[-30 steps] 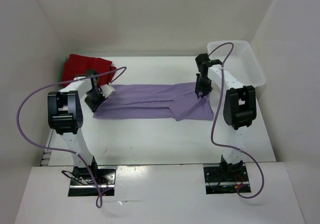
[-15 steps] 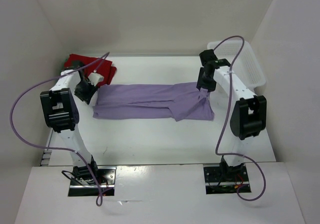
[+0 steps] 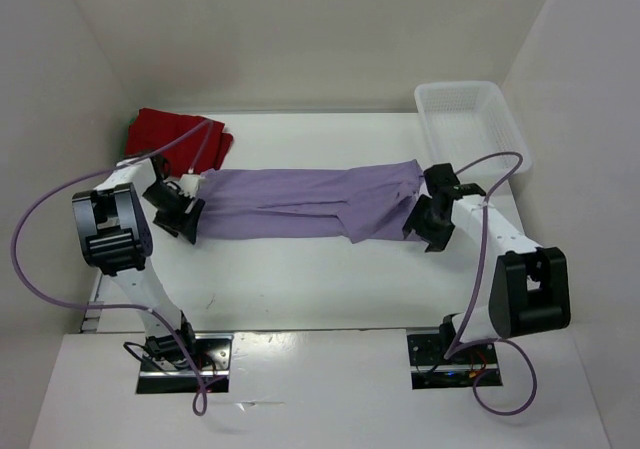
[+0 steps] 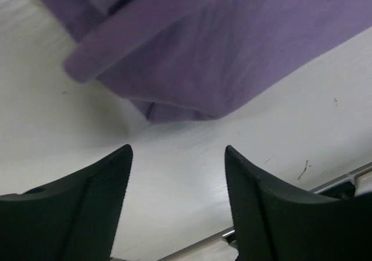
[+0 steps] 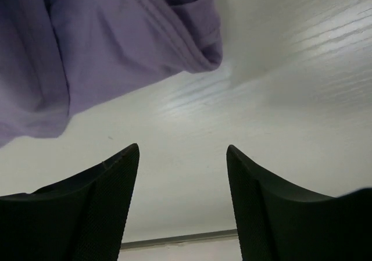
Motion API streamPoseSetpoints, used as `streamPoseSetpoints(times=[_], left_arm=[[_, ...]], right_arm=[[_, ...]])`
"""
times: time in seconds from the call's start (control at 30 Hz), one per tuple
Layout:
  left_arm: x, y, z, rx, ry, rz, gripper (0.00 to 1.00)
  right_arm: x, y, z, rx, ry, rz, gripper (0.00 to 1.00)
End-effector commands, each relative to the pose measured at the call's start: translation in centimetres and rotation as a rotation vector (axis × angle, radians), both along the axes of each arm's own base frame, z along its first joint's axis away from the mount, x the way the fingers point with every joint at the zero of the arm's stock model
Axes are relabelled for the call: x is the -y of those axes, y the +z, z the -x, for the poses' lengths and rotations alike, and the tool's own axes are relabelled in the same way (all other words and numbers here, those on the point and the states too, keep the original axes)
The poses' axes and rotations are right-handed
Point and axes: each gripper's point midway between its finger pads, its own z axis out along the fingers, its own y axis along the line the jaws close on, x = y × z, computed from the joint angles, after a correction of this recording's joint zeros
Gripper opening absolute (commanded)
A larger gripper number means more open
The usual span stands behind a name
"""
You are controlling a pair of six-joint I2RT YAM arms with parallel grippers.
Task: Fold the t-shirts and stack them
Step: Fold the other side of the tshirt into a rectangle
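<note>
The pale lavender t-shirt (image 3: pixel 300 201) lies flat across the table's middle as a long folded strip. Its left near corner (image 4: pixel 192 57) shows just ahead of my left gripper (image 4: pixel 177 156), which is open and empty over bare table. In the top view that left gripper (image 3: pixel 183 221) sits at the strip's left end. My right gripper (image 3: pixel 424 225) is at the strip's right near corner, open and empty, with the hem of the lavender t-shirt (image 5: pixel 116 46) just beyond the fingertips of the right gripper (image 5: pixel 183 153). The dark red t-shirt (image 3: pixel 178 133) lies bunched at the back left.
A white lattice basket (image 3: pixel 470 119) stands at the back right corner. White walls close in the table on three sides. Purple cables loop off both arms. The table's near edge (image 3: pixel 320 327) runs just in front of the arm bases.
Both grippers have opened and let go of the lavender shirt's ends. Both have dropped back toward the near side, the right arm swinging down from the far right.
</note>
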Motion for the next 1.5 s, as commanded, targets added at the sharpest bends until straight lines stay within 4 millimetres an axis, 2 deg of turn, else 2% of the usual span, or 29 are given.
streamPoseSetpoints(times=[0.0, 0.07, 0.1, 0.17, 0.23, 0.3, 0.37, 0.43, 0.5, 0.53, 0.57, 0.6, 0.63, 0.67, 0.7, 0.73, 0.77, 0.83, 0.87, 0.93, 0.97, 1.0, 1.03, 1.07, 1.1, 1.2, 1.3, 1.4, 1.47], left_arm=[[2.1, -0.3, -0.5, 0.016, 0.035, 0.116, 0.74], [2.1, -0.7, -1.6, 0.042, 0.077, 0.118, 0.82], [2.2, -0.5, -2.4, 0.066, 0.09, 0.128, 0.91], [2.8, -0.7, -3.1, 0.073, 0.119, 0.17, 1.0], [2.9, -1.0, -3.7, 0.083, 0.149, 0.178, 1.0], [2.7, -1.0, -4.6, 0.114, 0.154, 0.172, 1.0], [2.9, -2.1, -4.1, 0.087, 0.167, 0.178, 1.0], [3.1, -2.5, -4.0, 0.072, 0.176, 0.19, 0.98], [3.3, -3.3, -3.3, 0.047, 0.179, 0.195, 0.82], [3.4, -3.8, -3.1, 0.032, 0.18, 0.198, 0.71], [3.5, -4.4, -2.6, 0.008, 0.183, 0.203, 0.58], [3.7, -4.3, -2.8, 0.019, 0.182, 0.215, 0.38], [4.0, -4.8, -2.4, 0.002, 0.184, 0.229, 0.3], [4.2, -4.7, -2.5, 0.004, 0.184, 0.242, 0.21], [4.7, -4.9, -2.2, -0.009, 0.186, 0.268, 0.13], [4.9, -4.9, -2.2, -0.008, 0.186, 0.278, 0.0], [5.0, -4.8, -2.3, -0.002, 0.177, 0.286, 0.0], [5.0, -4.4, -1.9, 0.003, 0.156, 0.285, 0.0], [5.0, -3.6, -1.6, 0.009, 0.143, 0.284, 0.0], [4.0, -3.4, -0.4, 0.004, 0.116, 0.23, 0.0], [3.5, -2.4, -0.3, 0.036, 0.101, 0.196, 0.0], [2.9, -2.6, 0.6, 0.027, 0.081, 0.151, 0.0], [2.6, -1.9, 0.8, 0.047, 0.078, 0.127, 0.0], [2.4, -1.9, 1.1, 0.046, 0.067, 0.113, 0.0], [2.2, -2.0, 1.0, 0.053, 0.066, 0.102, 0.0], [2.7, -2.7, 1.8, 0.011, 0.069, 0.125, 0.0], [3.3, -3.0, 1.7, -0.005, 0.072, 0.164, 0.0], [3.4, -2.8, 1.4, 0.003, 0.08, 0.171, 0.0], [3.2, -2.8, 1.4, 0.0, 0.08, 0.16, 0.0]], right_arm=[[0.1, 0.4, -3.6, 0.125, -0.088, -0.075, 0.67], [1.4, 0.0, -4.6, 0.148, -0.135, -0.074, 0.7], [1.3, -0.2, -5.1, 0.152, -0.128, -0.108, 0.73], [1.9, -0.9, -6.0, 0.163, -0.154, -0.148, 0.73], [1.8, -1.6, -6.1, 0.151, -0.157, -0.169, 0.73], [1.4, -2.6, -6.0, 0.122, -0.142, -0.186, 0.69], [1.1, -2.8, -5.9, 0.112, -0.126, -0.204, 0.66], [1.0, -3.9, -4.7, 0.065, -0.131, -0.202, 0.62], [1.2, -4.2, -3.9, 0.049, -0.127, -0.188, 0.61], [1.5, -4.7, -3.5, 0.037, -0.134, -0.173, 0.56], [1.7, -4.7, -3.5, 0.037, -0.138, -0.161, 0.52], [1.7, -5.0, -3.2, 0.028, -0.138, -0.161, 0.47], [1.7, -5.3, -3.0, 0.016, -0.139, -0.16, 0.4], [1.7, -5.3, -3.0, 0.016, -0.139, -0.16, 0.25], [1.7, -5.7, -2.7, -0.005, -0.141, -0.159, 0.16], [1.7, -5.7, -2.7, -0.006, -0.141, -0.159, 0.06], [1.8, -5.8, -2.4, -0.015, -0.145, -0.15, 0.0], [1.8, -4.7, -2.4, 0.008, -0.152, -0.154, 0.0], [1.8, -4.1, -2.6, 0.029, -0.161, -0.159, 0.0], [1.7, -2.7, -2.5, 0.052, -0.174, -0.165, 0.0], [1.9, -1.5, -2.6, 0.088, -0.186, -0.158, 0.0], [2.1, -1.2, -2.5, 0.095, -0.199, -0.149, 0.0], [2.1, -0.8, -2.5, 0.111, -0.198, -0.15, 0.0], [2.1, -0.7, -2.9, 0.124, -0.197, -0.151, 0.1], [2.3, -0.7, -2.9, 0.126, -0.201, -0.141, 0.41], [2.3, -2.8, -2.9, 0.052, -0.206, -0.135, 0.67], [3.0, -4.6, -3.2, 0.029, -0.219, -0.097, 0.74], [3.0, -5.4, -4.3, 0.043, -0.211, -0.11, 0.74], [2.9, -5.3, -5.2, 0.051, -0.207, -0.121, 0.68]])
